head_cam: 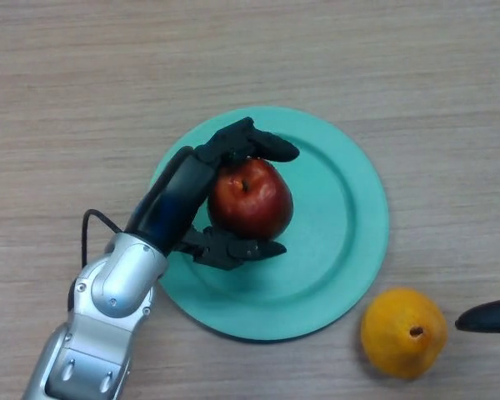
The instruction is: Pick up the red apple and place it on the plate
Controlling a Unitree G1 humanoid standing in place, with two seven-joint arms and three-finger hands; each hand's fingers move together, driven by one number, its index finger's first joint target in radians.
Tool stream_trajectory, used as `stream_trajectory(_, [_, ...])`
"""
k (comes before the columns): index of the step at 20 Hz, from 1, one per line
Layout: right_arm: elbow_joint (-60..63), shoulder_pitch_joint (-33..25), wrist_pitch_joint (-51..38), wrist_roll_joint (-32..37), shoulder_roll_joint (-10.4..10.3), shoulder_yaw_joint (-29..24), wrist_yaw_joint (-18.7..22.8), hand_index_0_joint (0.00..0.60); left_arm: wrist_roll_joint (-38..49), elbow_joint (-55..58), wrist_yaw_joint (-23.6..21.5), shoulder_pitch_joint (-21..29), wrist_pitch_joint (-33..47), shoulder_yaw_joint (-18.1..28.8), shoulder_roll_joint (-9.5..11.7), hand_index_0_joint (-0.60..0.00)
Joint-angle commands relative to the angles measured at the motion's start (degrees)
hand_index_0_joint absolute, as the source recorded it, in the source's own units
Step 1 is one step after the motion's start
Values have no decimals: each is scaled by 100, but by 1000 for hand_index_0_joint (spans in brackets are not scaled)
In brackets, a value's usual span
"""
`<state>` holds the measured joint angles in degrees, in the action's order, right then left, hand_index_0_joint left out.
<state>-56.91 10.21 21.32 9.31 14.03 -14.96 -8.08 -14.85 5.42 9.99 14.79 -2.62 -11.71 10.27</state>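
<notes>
We saw the left robot hand (182,196) curled around the red apple (250,198), fingers above, thumb below. The apple sat over the green plate (342,208). The right robot hand (488,317) barely showed at the edge, so we could not tell its state.

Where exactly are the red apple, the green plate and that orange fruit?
red apple (252,200): head view, on its front skin just below the stem.
green plate (342,208): head view, on the bare right part of the dish.
orange fruit (400,332): head view, on the middle of its skin.
</notes>
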Motion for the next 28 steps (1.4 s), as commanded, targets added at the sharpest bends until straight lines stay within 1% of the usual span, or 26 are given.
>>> stream_trajectory(1, [-309, 11, -975, -139, -28, -320, -47, 0, 305, 288, -91, 292, 602, 168, 62, 0])
stream_trajectory(4, [-309, 57, -1045, -180, -117, -407, -131, 0, 345, 319, -177, 326, 567, 248, 62, 0])
stream_trajectory(5, [-309, 61, -1033, -179, -106, -417, -123, 0, 436, 440, -186, 347, 449, 325, 62, 0])
stream_trajectory(7, [-309, 46, -980, -138, -28, -428, -81, 0, 619, 917, -117, 384, 89, 547, 62, 0])
stream_trajectory(8, [-309, 32, -967, -120, 11, -417, -48, 0, 643, 1188, -34, 385, -83, 667, 62, 0])
stream_trajectory(10, [-309, -23, -916, -159, 116, -327, 20, 0, 1020, 1905, 188, 387, -616, 988, 102, 0])
stream_trajectory(12, [-309, -119, -842, -241, 229, -208, 94, 0, 1322, 2520, 311, 383, -1111, 1297, 327, 0])
stream_trajectory(13, [-309, -179, -790, -260, 255, -152, 113, 0, 1647, 2832, 301, 333, -1416, 1547, 406, 0])
stream_trajectory(14, [-309, -228, -722, -257, 288, -99, 136, 0, 1834, 2997, 283, 315, -1516, 1725, 577, 0])
stream_trajectory(16, [-309, -357, -623, -305, 335, -15, 153, 0, 2721, 3396, 158, 96, -1858, 2278, 751, 0])
stream_trajectory(17, [-309, -428, -600, -361, 303, 18, 127, 0, 3115, 3520, 19, -33, -1931, 2496, 827, 0])
stream_trajectory(18, [-309, -514, -524, -437, 259, 61, 87, 0, 3379, 3653, -41, -268, -1878, 2684, 928, 0])
stream_trajectory(19, [-309, -593, -439, -469, 231, 90, 68, 0, 3727, 3820, -89, -472, -1937, 2928, 971, 0])
stream_trajectory(21, [-309, -676, -376, -480, 193, 162, 77, 0, 4047, 3944, -73, -767, -1748, 3275, 1073, 0])
stream_trajectory(22, [-309, -712, -327, -477, 206, 220, 101, 0, 4289, 4068, -22, -885, -1787, 3557, 1153, 0])
stream_trajectory(24, [-309, -810, -239, -561, 209, 360, 97, 0, 4604, 4151, 160, -1018, -1749, 3943, 1295, 0])
stream_trajectory(25, [-309, -852, -211, -577, 177, 390, 82, 0, 4593, 4111, 206, -1056, -1648, 3997, 1310, 0])
stream_trajectory(26, [-309, -942, -110, -547, 177, 418, 119, 0, 4461, 4018, 177, -1078, -1433, 3964, 1259, 0])
stream_trajectory(28, [-309, -1052, 26, -545, 226, 518, 197, 0, 4341, 3971, 74, -1160, -1365, 3910, 1203, 0])
